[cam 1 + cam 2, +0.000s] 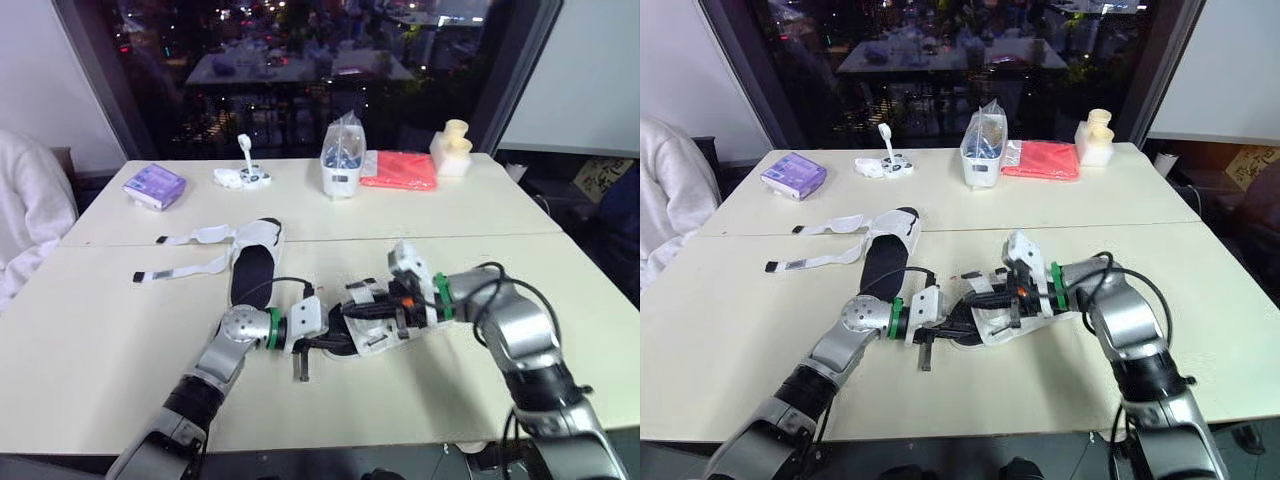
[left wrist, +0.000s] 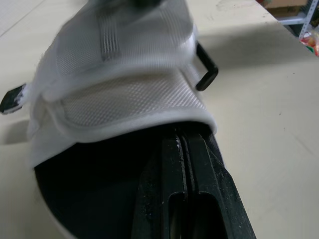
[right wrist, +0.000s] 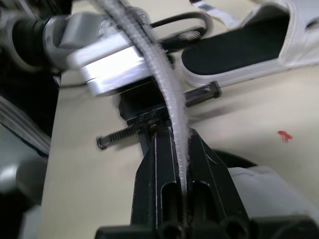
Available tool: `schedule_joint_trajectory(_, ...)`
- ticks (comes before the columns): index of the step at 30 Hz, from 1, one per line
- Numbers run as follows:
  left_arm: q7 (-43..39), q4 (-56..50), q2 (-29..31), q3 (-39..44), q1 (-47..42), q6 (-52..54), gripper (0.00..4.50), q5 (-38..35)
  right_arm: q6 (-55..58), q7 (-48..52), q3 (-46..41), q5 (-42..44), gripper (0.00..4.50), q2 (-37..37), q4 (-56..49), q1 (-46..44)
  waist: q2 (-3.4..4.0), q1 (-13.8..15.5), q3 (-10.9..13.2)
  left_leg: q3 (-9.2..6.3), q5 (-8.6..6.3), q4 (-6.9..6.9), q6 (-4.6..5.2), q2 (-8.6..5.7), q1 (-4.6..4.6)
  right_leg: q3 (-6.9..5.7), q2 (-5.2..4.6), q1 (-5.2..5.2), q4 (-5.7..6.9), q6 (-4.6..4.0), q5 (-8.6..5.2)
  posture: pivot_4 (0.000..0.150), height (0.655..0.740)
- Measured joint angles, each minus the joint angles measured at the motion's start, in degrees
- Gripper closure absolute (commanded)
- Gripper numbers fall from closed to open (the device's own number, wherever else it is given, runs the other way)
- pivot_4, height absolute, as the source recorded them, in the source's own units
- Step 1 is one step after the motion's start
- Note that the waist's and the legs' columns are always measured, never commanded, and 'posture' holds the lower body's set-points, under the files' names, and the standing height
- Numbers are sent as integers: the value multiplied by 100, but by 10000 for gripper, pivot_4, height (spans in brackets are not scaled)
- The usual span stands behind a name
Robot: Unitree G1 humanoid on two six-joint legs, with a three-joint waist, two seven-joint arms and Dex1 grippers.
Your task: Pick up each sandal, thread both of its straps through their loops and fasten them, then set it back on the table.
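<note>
One white sandal with a black insole (image 1: 372,328) is held just above the table (image 1: 120,340) between both grippers. My left gripper (image 1: 335,332) is shut on the edge of its black sole (image 2: 99,189), under the white mesh upper (image 2: 124,94). My right gripper (image 3: 174,132) is shut on a thin white strap (image 3: 149,59) of that sandal, which runs out between its fingers. The second sandal (image 1: 255,258) lies flat on the table farther back and to the left. Its two straps (image 1: 185,255) are spread open to the left.
Along the table's far side stand a purple packet (image 1: 155,185), a small white item with a brush (image 1: 243,175), a clear bag on a white container (image 1: 342,160), a red cloth (image 1: 400,170) and a cream object (image 1: 452,148). A white garment (image 1: 25,220) sits at the left edge.
</note>
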Motion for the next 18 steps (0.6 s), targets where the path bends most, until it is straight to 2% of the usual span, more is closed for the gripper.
schedule_joint_trajectory(3,-21,94,-3,0,-1,-55,45000,-4,-648,-321,152,-160,44911,-100,-597,548,-1,4,0,-21,2,1,2,14,18,-32,9,39,-33,-25,-10,1500,7400)
schedule_joint_trajectory(10,-85,330,-67,1,-122,-156,45000,-9,-2402,-671,608,-855,44911,-557,-621,930,-3,25,0,-21,5,3,5,10,12,-36,10,38,-32,-3,2,1500,7400)
schedule_joint_trajectory(13,-131,440,-103,-2,-195,-209,45000,-5,-2569,-681,694,-873,35828,-712,-635,1056,-4,33,1,-22,5,3,5,10,9,-38,10,38,-32,-4,2,1500,7400)
schedule_joint_trajectory(18,-157,572,-108,2,-295,-233,45000,0,-3626,-786,761,-1302,10842,-1155,-621,1306,-7,49,3,-24,5,4,5,9,9,-40,10,38,-33,-5,1,1500,7400)
